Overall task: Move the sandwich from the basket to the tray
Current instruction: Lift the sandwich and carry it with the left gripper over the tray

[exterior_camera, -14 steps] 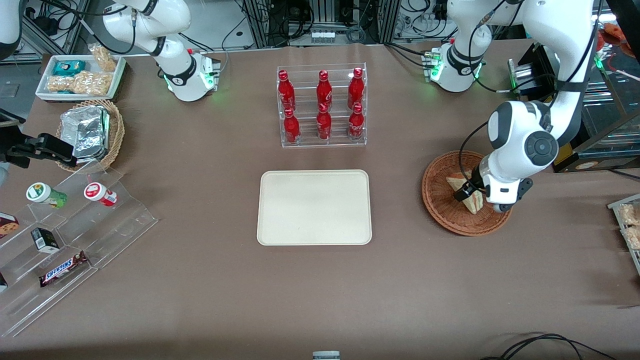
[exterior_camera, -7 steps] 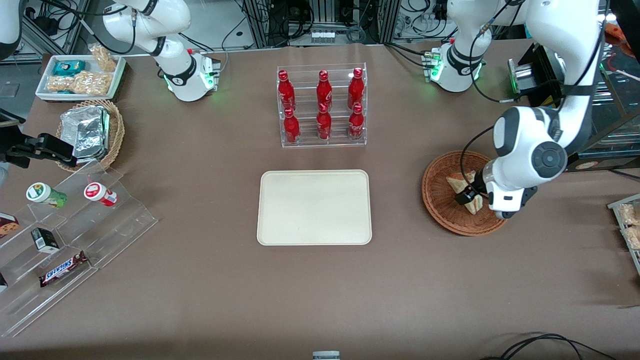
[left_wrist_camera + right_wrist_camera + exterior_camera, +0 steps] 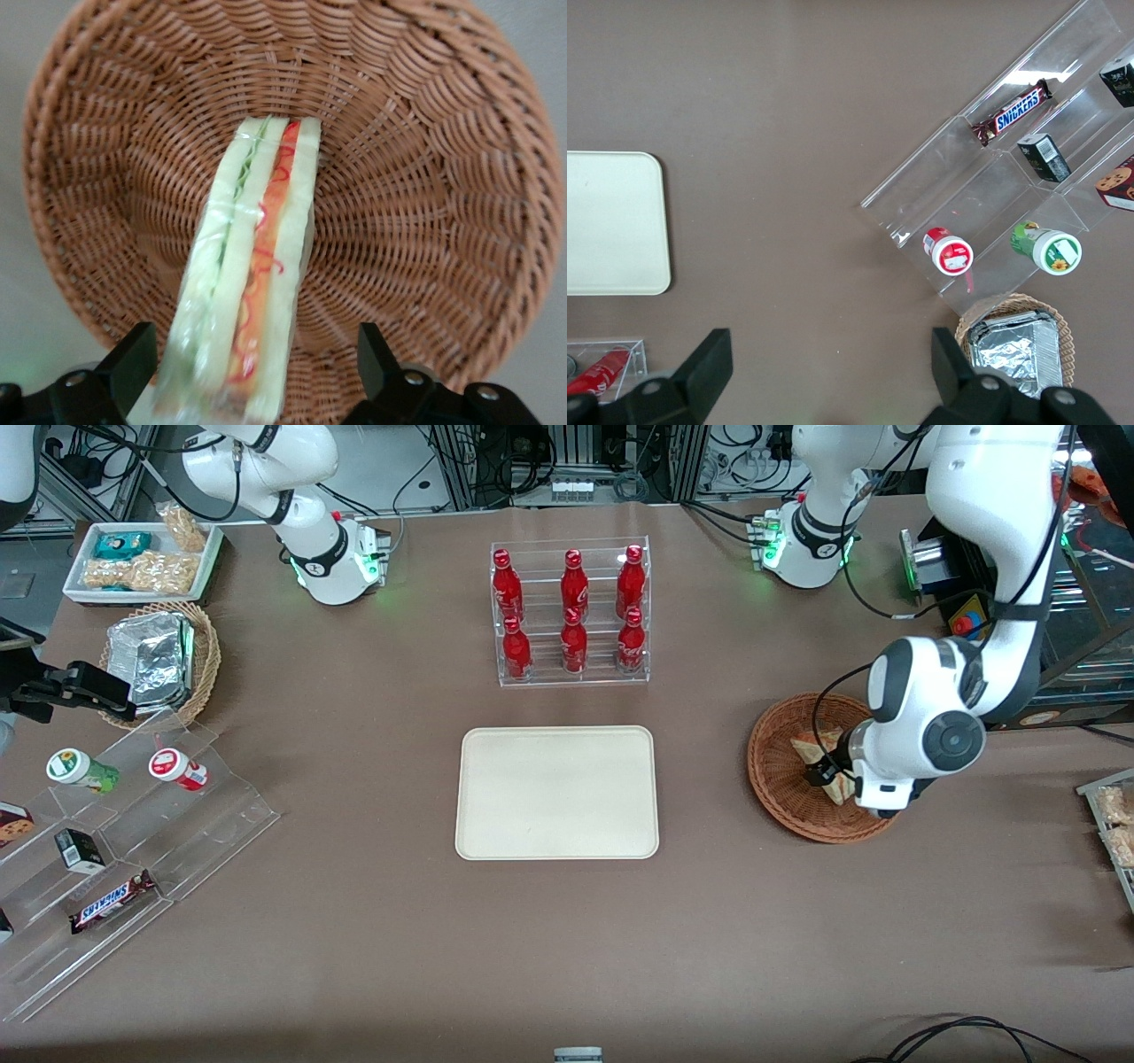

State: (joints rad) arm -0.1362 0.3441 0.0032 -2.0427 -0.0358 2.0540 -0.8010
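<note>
In basket (image 3: 780, 779), end effector (image 3: 252, 367) astride sandwich (image 3: 252, 301)

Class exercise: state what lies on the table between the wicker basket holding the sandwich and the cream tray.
Nothing: the front view shows only bare brown table between the basket and the tray. The gripper hangs open over the basket, straddling the sandwich.

The tool (image 3: 252, 376) perhaps hides the sandwich's (image 3: 252, 292) near end.

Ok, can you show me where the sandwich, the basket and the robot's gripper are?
sandwich (image 3: 252, 283), left wrist view: on its cut edge.
basket (image 3: 772, 775), front view: on its woven wall.
gripper (image 3: 257, 363), left wrist view: between its open fingertips, over the basket.
</note>
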